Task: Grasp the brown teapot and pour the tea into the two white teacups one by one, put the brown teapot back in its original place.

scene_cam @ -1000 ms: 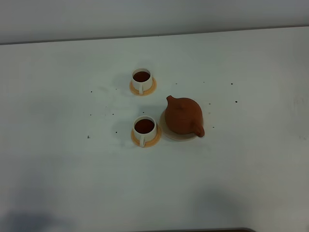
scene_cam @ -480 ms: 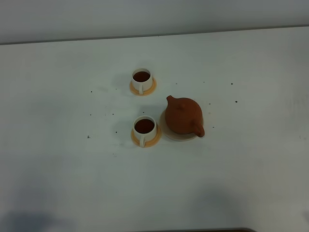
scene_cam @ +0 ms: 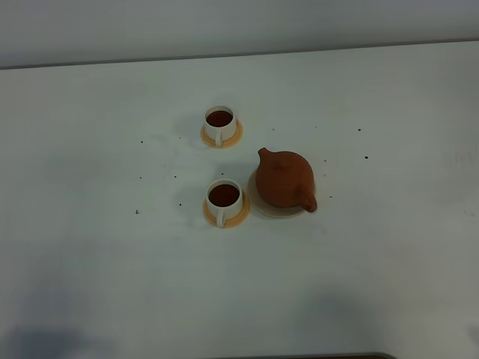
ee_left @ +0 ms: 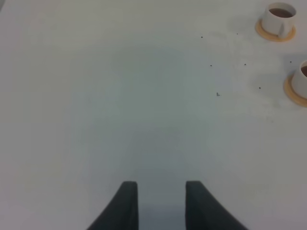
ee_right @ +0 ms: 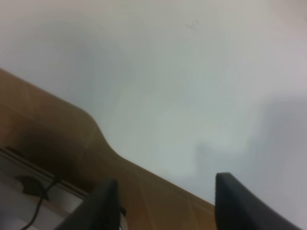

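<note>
Both pincers hang with fingers apart and nothing between them: the left pincer (ee_left: 157, 203) over bare white surface (scene_cam: 389, 269), the right pincer (ee_right: 163, 203) above that surface's edge. On its beige coaster (scene_cam: 263, 209) mid-surface sits the brown teapot (scene_cam: 284, 179), just right of the near teacup (scene_cam: 224, 197); the far teacup (scene_cam: 219, 122) stands beyond, each holding dark tea on an orange saucer (scene_cam: 235, 218).

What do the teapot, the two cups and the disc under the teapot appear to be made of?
Brown teapot: probably unglazed clay, matte reddish-brown, no shine. White teacups: likely glazed ceramic, smooth white. Disc: pale tan, flat; maybe wood or cork, unclear.
</note>
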`<state>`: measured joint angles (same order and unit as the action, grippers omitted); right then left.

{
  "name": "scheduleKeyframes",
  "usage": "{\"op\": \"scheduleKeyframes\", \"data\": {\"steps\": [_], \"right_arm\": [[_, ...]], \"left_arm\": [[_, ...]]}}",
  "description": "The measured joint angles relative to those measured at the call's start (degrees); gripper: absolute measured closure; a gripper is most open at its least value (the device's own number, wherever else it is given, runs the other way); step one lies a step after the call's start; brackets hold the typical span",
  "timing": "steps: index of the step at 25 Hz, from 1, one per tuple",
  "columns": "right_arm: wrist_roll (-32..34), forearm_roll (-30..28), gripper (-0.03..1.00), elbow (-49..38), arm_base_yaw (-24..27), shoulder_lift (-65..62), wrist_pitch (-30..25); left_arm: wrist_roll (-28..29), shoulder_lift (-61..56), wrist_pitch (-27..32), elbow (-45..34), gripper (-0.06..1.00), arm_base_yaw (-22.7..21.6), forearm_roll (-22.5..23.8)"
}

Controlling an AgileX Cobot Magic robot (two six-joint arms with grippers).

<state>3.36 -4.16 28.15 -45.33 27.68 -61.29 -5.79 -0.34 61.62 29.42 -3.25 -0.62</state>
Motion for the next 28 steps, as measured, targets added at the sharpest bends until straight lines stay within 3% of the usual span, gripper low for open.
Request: {"op": "scheduleKeyframes", "data": {"steps": [5,13,18,28], "right_arm": [[0.0,0.0,0.53,0.0,3.9,0.0,0.0],[0.0,0.0,0.53,0.0,20.9,0.0,0.1],[0.0,0.0,0.53,0.0,28.8,0.0,0.1],[0.0,0.1,0.53,0.0,33.3,-5.5,0.1]], "left_arm": [[0.1,0.0,0.0,0.0,0.7,0.0,0.0],[0.1,0.0,0.0,0.0,0.7,0.0,0.0],[0.1,0.0,0.0,0.0,0.7,0.0,0.0],[0.1,0.0,0.0,0.0,0.7,0.0,0.0]]}}
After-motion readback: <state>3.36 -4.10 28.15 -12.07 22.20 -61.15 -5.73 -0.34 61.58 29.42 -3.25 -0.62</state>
